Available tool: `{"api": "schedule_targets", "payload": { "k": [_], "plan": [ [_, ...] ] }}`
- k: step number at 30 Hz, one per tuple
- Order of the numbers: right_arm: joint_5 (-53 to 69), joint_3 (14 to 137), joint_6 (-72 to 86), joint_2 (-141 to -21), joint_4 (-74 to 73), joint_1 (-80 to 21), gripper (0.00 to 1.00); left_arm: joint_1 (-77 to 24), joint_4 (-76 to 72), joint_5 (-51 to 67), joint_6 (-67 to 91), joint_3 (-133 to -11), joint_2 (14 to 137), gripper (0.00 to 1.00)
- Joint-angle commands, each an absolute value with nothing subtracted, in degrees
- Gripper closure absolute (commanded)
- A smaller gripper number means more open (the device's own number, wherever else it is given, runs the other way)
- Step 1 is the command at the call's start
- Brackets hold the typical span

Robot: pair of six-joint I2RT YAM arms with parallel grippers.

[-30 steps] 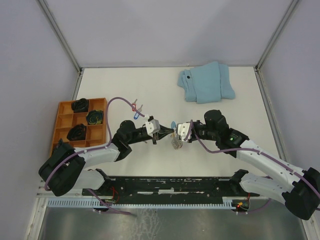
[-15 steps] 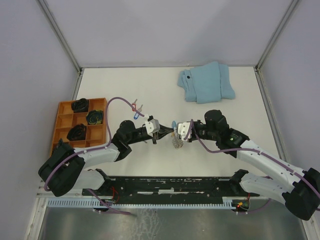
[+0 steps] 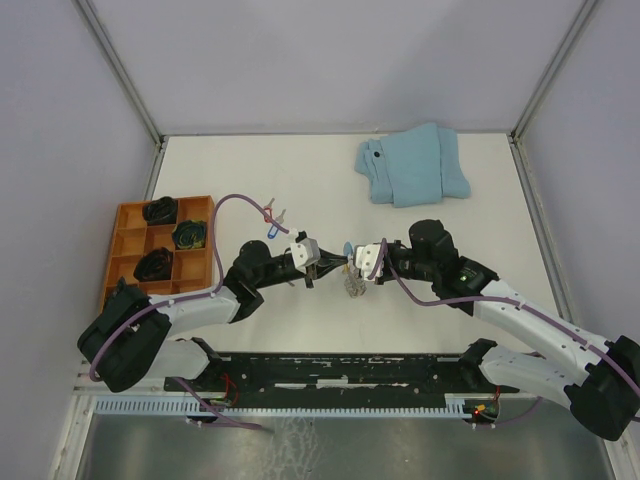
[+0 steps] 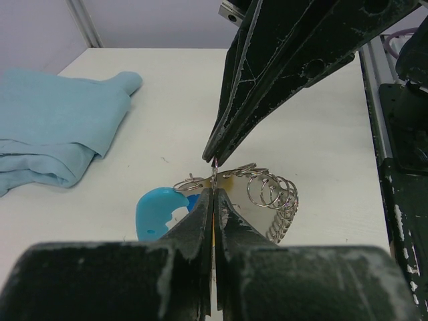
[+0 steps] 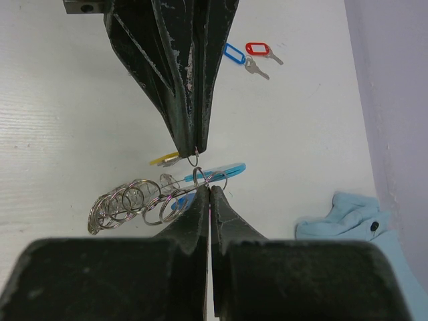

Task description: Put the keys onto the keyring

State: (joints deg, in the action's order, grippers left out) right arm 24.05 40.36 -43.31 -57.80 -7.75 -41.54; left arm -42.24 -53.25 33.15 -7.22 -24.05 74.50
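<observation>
My two grippers meet tip to tip at mid table. The left gripper (image 3: 335, 263) (image 4: 214, 192) is shut on a key with a yellow tag (image 5: 162, 159); the key's small ring hangs at the gripper's tip. The right gripper (image 3: 353, 266) (image 5: 209, 188) is shut on the wire of the keyring (image 3: 352, 286), which hangs well above the table. The keyring shows as a coil of silver rings (image 4: 274, 197) (image 5: 127, 200) with a bright blue plastic piece (image 4: 157, 210) (image 5: 221, 170). A red-tagged key (image 5: 256, 48) and a blue-tagged key (image 5: 233, 53) lie loose on the table behind the left arm (image 3: 271, 216).
A folded light-blue cloth (image 3: 412, 165) (image 4: 53, 127) lies at the back right. An orange compartment tray (image 3: 128, 238) with dark items stands at the left edge. White walls enclose the table on three sides.
</observation>
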Motion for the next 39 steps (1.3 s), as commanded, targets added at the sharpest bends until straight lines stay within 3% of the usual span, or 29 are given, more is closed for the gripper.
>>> {"api": "schedule_targets", "payload": {
  "k": [1,39],
  "plan": [
    [25.22,40.61,-42.53,-56.61,-3.96,-41.81,0.99,-42.36,-56.91,33.62,-5.63,-26.26,74.62,0.97],
    [28.27,40.66,-40.28,-57.34,-4.04,-41.78,0.99,-42.36,-62.01,36.03,-2.26,-27.04,76.97,0.97]
  ]
}}
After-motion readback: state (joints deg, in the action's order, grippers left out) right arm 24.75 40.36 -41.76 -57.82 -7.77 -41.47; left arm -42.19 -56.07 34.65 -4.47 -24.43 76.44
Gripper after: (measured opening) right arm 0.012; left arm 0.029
